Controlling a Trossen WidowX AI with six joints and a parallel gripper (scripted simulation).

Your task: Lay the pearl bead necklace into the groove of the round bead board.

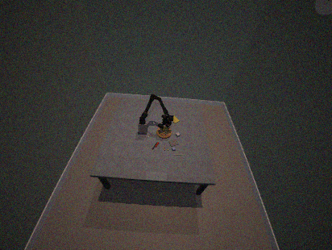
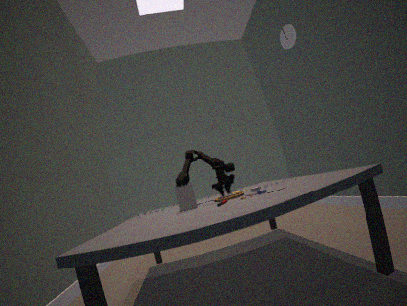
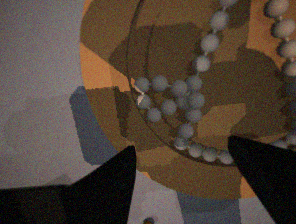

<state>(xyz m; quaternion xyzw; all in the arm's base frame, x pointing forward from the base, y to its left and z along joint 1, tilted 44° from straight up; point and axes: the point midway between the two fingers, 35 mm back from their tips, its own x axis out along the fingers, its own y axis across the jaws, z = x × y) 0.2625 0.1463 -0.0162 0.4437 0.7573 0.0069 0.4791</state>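
Note:
The round orange bead board [image 1: 163, 136] [image 2: 237, 195] [image 3: 100, 65] lies on the table. The pearl bead necklace [image 3: 210, 43] lies on it in grey-white beads. In the wrist view, several beads are bunched in a small loop at the left, and one strand runs up from there across the inside of the board. A short run of beads follows the groove at the near edge; another strand runs up at the right. My gripper [image 1: 164, 127] [image 2: 223, 191] [image 3: 181, 147] is open above the near part of the board, fingertips apart on either side of that near run. The right finger hides some beads.
A red and dark tool [image 1: 155, 145] lies in front of the board. A small blue object [image 1: 173, 148] [image 2: 261, 191], a tan flat piece [image 1: 173, 143] and a whitish object [image 1: 177, 134] lie to the right. A yellow piece [image 1: 176, 119] is behind, and the arm's grey base block [image 1: 142, 129] stands left.

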